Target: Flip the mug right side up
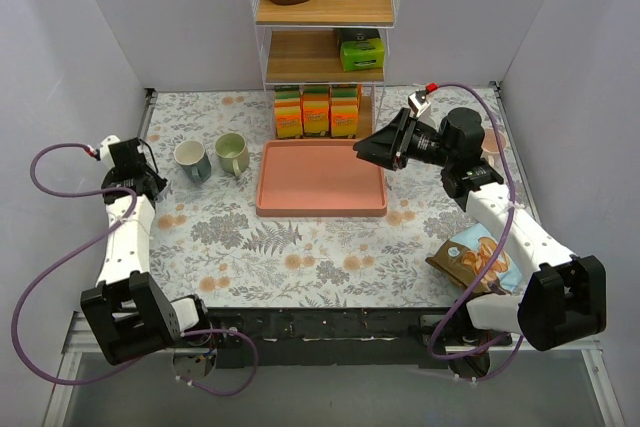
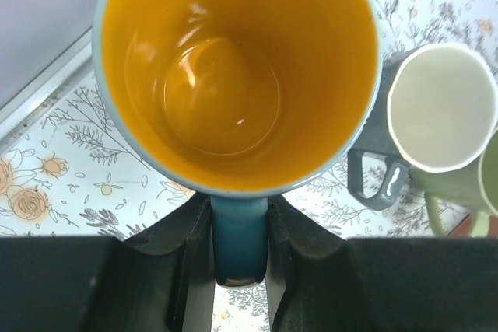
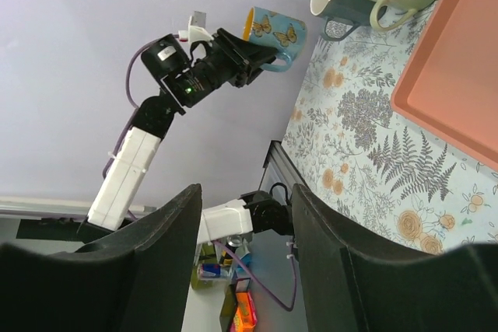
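My left gripper (image 2: 240,270) is shut on the blue handle of a mug (image 2: 233,75) with an orange inside. The mug's mouth faces up toward the wrist camera. In the right wrist view the mug (image 3: 276,29) is light blue with butterflies, and the left gripper (image 3: 233,56) holds it at the table's far left edge, base toward the table. It does not touch the table. In the top view the left gripper (image 1: 135,172) hides the mug. My right gripper (image 1: 365,147) is open and empty, raised over the pink tray's right side; its view (image 3: 245,192) shows wide-apart jaws.
A grey mug (image 1: 192,159) and a green mug (image 1: 232,153) stand upright just right of the held mug. A pink tray (image 1: 320,179) lies mid-table. A snack bag (image 1: 475,257) lies front right. A shelf (image 1: 325,37) with orange boxes (image 1: 317,112) stands at the back.
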Controlling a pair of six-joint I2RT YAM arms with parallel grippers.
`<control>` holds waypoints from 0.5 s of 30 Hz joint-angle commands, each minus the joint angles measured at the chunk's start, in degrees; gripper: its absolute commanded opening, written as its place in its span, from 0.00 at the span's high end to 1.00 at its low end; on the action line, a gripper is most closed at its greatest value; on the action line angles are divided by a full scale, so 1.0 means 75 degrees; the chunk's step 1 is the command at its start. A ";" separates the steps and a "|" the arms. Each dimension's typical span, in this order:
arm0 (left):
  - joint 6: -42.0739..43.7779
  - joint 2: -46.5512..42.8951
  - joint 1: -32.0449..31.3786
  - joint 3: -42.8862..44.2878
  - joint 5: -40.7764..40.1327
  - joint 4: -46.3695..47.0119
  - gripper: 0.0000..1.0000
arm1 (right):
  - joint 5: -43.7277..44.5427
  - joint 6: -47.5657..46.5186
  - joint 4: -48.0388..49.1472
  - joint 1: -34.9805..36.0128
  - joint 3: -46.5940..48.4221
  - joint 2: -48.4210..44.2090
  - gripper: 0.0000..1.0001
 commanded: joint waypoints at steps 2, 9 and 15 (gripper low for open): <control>-0.0103 -0.0284 -0.0024 -0.0176 -0.0062 0.1515 1.00 | -0.0315 0.0220 0.0445 -0.0021 -0.0042 -0.0053 0.43; 0.0036 -0.0191 -0.0024 -0.1488 0.0301 0.3003 1.00 | -0.0362 0.0326 0.0493 -0.0021 -0.0124 -0.0112 0.43; 0.0223 -0.0050 -0.0082 -0.1910 0.0406 0.3437 1.00 | -0.0280 0.0315 0.0341 -0.0021 -0.0159 -0.0194 0.43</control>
